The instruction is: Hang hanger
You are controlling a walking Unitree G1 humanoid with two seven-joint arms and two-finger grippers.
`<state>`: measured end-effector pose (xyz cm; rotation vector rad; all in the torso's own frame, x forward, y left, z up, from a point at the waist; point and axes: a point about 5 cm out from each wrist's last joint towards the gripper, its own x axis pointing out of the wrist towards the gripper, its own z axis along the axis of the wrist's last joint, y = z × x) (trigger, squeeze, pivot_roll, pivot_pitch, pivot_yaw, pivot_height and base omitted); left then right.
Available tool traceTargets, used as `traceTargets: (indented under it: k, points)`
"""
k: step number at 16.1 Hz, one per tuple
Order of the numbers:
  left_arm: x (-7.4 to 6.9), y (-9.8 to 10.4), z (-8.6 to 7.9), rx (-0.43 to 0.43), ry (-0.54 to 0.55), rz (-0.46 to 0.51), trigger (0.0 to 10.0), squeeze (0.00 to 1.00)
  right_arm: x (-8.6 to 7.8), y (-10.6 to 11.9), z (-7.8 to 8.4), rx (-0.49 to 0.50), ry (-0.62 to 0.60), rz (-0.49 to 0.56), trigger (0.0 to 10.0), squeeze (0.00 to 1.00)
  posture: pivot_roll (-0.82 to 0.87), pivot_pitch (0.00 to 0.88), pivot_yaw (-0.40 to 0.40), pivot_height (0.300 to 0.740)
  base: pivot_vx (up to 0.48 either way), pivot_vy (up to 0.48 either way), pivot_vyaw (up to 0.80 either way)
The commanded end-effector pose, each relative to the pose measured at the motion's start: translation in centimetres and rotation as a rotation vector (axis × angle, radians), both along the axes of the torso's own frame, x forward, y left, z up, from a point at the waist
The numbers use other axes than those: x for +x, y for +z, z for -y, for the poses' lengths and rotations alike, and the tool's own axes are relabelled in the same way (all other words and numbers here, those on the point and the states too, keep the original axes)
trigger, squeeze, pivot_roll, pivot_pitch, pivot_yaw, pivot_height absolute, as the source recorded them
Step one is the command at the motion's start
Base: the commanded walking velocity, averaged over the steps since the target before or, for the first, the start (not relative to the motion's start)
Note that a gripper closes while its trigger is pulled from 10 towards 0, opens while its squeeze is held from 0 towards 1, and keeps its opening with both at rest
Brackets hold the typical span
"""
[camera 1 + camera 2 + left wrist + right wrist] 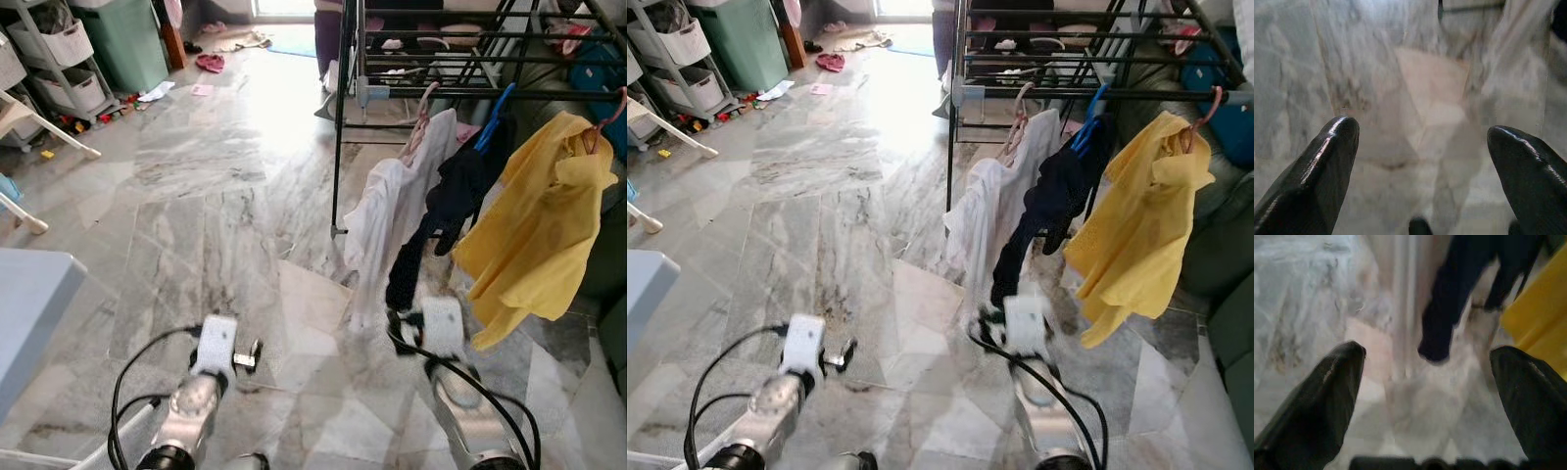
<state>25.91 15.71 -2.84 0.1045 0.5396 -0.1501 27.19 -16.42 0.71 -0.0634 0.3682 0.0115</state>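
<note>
Yellow garment (534, 230) hanging on rack (431, 90), left gripper (1420, 147) and right gripper (1425, 377) jaws wide, empty, above marble floor (196, 196)

Grey-veined marble floor (196, 196); black rack (338, 117); white shirt (377, 220), navy garment (446, 211), yellow shirt (534, 230); pink hanger (423, 108), blue hanger (497, 110).

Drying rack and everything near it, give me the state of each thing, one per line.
Drying rack: standing on the marble floor.
White garment: hanging on a pink hanger.
Dark garment: hanging on a blue hanger.
Yellow garment: hanging on a pink hanger.
Left gripper: open, empty.
Right gripper: open, empty.
</note>
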Motion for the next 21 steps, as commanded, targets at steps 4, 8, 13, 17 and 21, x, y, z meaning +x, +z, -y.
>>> traceTargets:
  k: [4,8,13,17,21]
  points:
    - [-2.6,-2.6,-2.5,0.113,0.102,-0.211,10.0,0.00,-2.3,-4.4,0.3,0.061,-0.011,-0.251,10.0,0.00,-0.04,0.058,0.013,0.740,0.000,0.000,0.00]
    - [-5.0,-4.2,-3.1,0.089,0.165,-0.362,10.0,0.00,-4.5,-6.7,0.4,0.091,-0.028,-0.436,10.0,0.00,-0.02,0.031,-0.031,0.740,0.000,0.000,0.00]
    - [-6.5,-5.2,-2.6,0.089,0.160,-0.434,10.0,0.00,-6.7,-8.2,0.1,0.100,-0.015,-0.568,10.0,0.00,0.01,0.009,-0.043,0.740,0.000,0.000,0.00]
    - [-6.6,-5.3,-2.3,0.079,0.166,-0.446,10.0,0.00,-7.3,-8.6,0.8,0.098,-0.026,-0.601,10.0,0.00,0.04,0.000,-0.058,0.740,0.000,0.000,0.00]
    - [-7.2,-5.6,-2.3,0.103,0.126,-0.465,10.0,0.00,-7.6,-8.8,0.6,0.139,-0.070,-0.611,10.0,0.00,0.03,0.001,-0.031,0.740,0.000,0.000,0.00]
